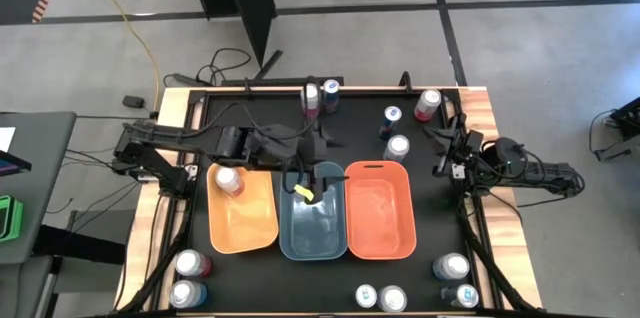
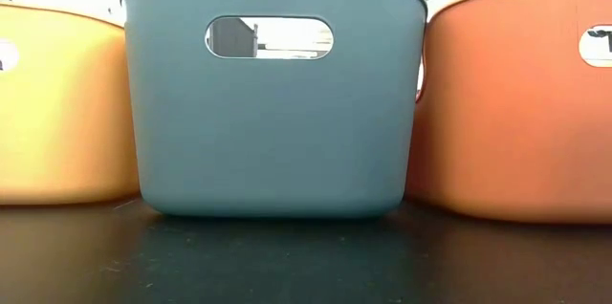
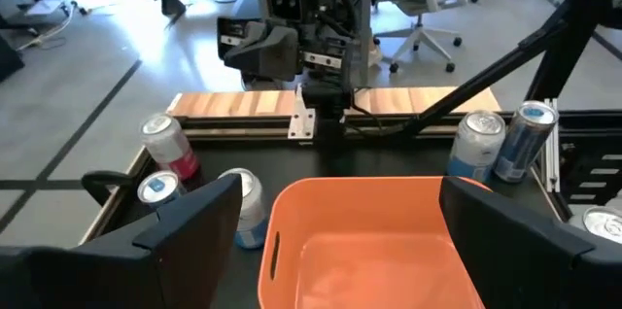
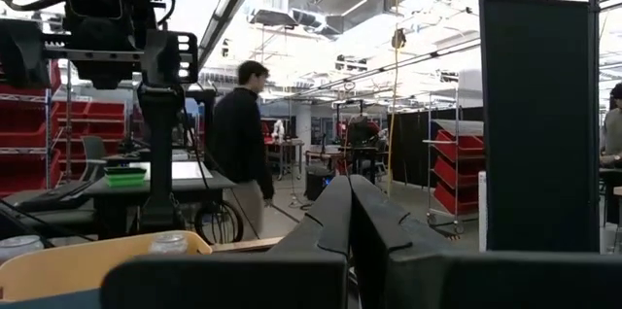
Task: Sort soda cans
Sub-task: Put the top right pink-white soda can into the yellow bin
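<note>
High view: left tool (image 1: pixel 303 180) spread wide above blue bin (image 1: pixel 313 240), holding nothing, likely after a drop or reaching out. Right tool (image 1: pixel 443 154) pinched shut, parked at tabletop (image 1: pixel 420 278) edge. One can (image 1: pixel 229 179) in orange bin (image 1: pixel 243 230); other soda cans (image 1: pixel 397 147) scattered around, unsorted.

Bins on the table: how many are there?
3, side by side in a row. The orange bin is on the left arm's side and holds one soda can. The blue bin is in the middle, and the red-orange bin is on the right arm's side. None appear hidden.

Dark cabled arms, yellow-marked left hand (image 1: pixel 305 184)
</note>
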`<control>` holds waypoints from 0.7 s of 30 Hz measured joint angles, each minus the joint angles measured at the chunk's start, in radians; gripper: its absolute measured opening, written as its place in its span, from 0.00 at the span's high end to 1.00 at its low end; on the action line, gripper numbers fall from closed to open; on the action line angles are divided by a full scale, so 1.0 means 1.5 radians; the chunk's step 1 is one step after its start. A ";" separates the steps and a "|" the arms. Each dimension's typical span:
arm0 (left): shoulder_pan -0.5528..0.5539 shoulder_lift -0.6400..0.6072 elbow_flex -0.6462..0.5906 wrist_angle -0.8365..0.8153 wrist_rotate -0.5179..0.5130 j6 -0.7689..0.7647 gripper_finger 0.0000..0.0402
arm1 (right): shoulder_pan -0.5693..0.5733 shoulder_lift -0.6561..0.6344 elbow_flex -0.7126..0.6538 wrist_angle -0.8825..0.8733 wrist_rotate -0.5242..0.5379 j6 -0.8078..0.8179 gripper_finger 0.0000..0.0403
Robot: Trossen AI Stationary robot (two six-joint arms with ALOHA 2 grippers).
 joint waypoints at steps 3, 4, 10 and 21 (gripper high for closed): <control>0.000 0.000 0.000 0.000 0.000 0.000 0.14 | 0.000 0.000 0.000 0.006 0.000 0.000 0.95; 0.000 0.000 0.000 0.000 0.000 0.000 0.14 | 0.000 0.000 0.000 0.008 0.000 0.000 0.95; 0.000 0.000 0.000 0.000 0.000 0.000 0.14 | 0.000 0.000 0.000 0.005 0.000 0.001 0.95; 0.000 0.000 0.000 0.000 0.000 0.000 0.14 | -0.010 0.019 0.018 0.000 0.000 -0.020 0.95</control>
